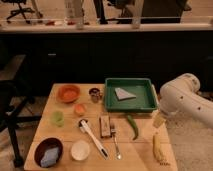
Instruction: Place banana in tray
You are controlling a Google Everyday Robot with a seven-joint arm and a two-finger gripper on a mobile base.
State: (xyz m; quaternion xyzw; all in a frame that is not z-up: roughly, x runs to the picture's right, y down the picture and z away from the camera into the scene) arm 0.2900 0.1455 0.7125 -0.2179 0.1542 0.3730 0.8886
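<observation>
**A:** Camera view, the only one. What does the banana (158, 148) look like?

**B:** Pale yellow, long and slightly curved. It lies flat near the right front corner of the wooden table (132, 157), running roughly front to back.

**A:** And the tray (131, 108)?

**B:** Green, rectangular, with a raised rim, at the back right of the table. A flat grey wedge-shaped piece (122, 93) lies inside it. The banana is outside the tray, well apart from it, towards the front.

**A:** Where is the gripper (160, 119)?

**B:** At the end of the white arm (182, 95) that reaches in from the right. It points downward just off the tray's front right corner, above the far end of the banana. Its jaws are spread wide with nothing between them, and it is not touching the fruit.

**A:** What else is around?

**B:** A slim green pepper (132, 127) lies between the banana and the table's middle, just in front of the tray. Left of it are a fork (115, 142), a small brown block (104, 126) and a white-handled utensil (93, 137). Further left are an orange bowl (68, 93), a metal cup (95, 94), a small green cup (58, 117), a white dish (80, 150) and a dark bowl (48, 151).

**A:** Anything lying between the banana and the tray?

**B:** Only bare wood, with the pepper off to the left.
</observation>
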